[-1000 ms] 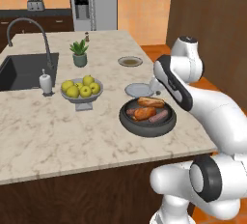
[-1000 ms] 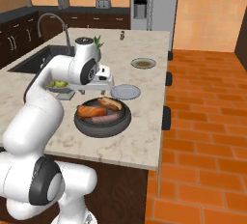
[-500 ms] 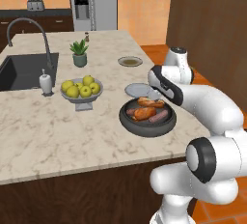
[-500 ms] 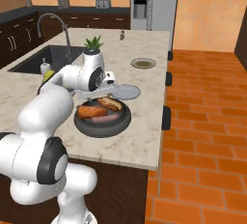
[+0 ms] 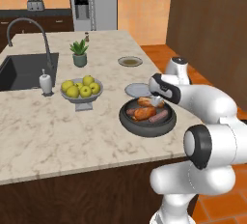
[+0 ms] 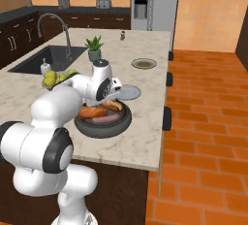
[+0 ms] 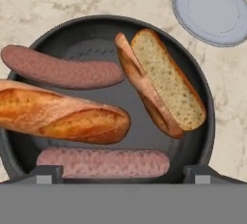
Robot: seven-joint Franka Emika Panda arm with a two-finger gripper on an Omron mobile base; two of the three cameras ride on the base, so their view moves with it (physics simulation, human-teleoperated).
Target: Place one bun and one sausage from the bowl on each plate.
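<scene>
1. Marble island counter: everything sits on it; sink, apple bowl & potted plant lie off to the left, well apart from the work area, so no clutter near the arm.
2. Dark bowl: near the counter's front right edge, just beside the nearer plate. Prob. put there so each transfer is a short hop. All four food items are inside, none plated yet.
3. Plates: nearer plate just behind the bowl, bare; farther plate well apart, further back, w/ a darker centre – can't tell what that is.
4. Gripper: hangs over the bowl looking straight down, fingers spread wide apart, holding nothing. Looks like a pre-grasp pose w/ room to straddle an item.
5. Buns: closed bun lies across the bowl's middle; split bun lies tilted toward the plate side, cut face up.
6. Sausages: one sausage along the bowl's edge right between the fingertips in the hand view – likely first pick; the other sausage on the closed bun's far side.
</scene>
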